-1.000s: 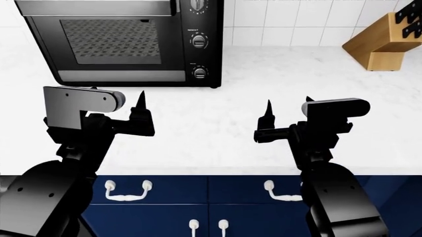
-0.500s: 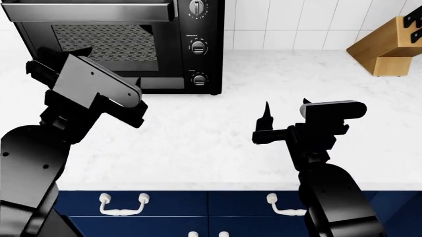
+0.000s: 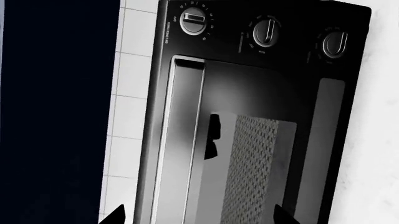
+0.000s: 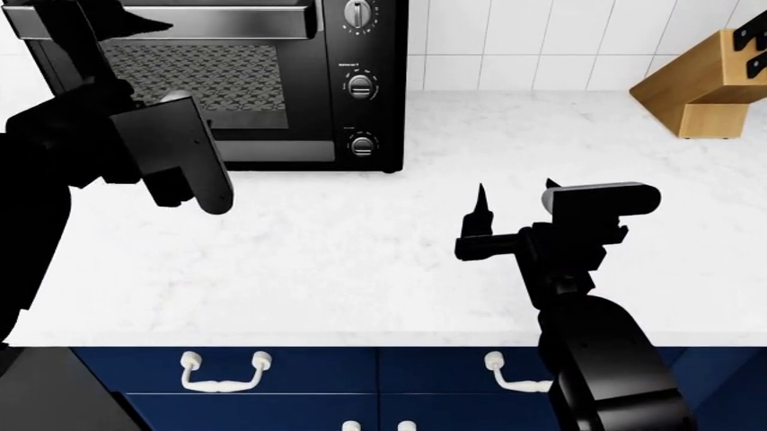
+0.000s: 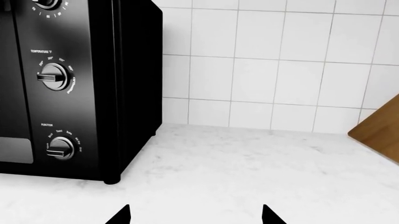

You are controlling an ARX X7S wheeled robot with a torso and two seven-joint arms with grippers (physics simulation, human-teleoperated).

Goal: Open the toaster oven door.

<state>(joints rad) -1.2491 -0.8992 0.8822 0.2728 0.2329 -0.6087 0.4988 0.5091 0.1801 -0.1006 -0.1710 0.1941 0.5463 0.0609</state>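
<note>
toaster oven (image 4: 228, 81): it sits at the back of the white counter (image 4: 359, 242), on the robot's left side, against the tiled wall.
door (image 3: 243, 154): it looks shut, flat against the front of the box. its glass window shows the wire rack inside.
handle (image 3: 177, 144): a long silver bar along the top edge of the door. it runs sideways, the long way across the door.
left pincer (image 3: 194, 215): open, holding nothing. its two tips are spread wide and point at the door. the handle lies straight ahead of it, near one tip, not touched yet.
right pincer (image 4: 515, 199): open too, holding nothing. it hangs over the bare counter, well apart from the oven.
nearer arm: the left one, by a lot. i think it is the one to go for the handle.
next move, my guess: push forward so the two tips go on either side of the bar, then close and pull.
count: one oven, one door, one handle, three knobs (image 4: 361, 83), two pincers.
</note>
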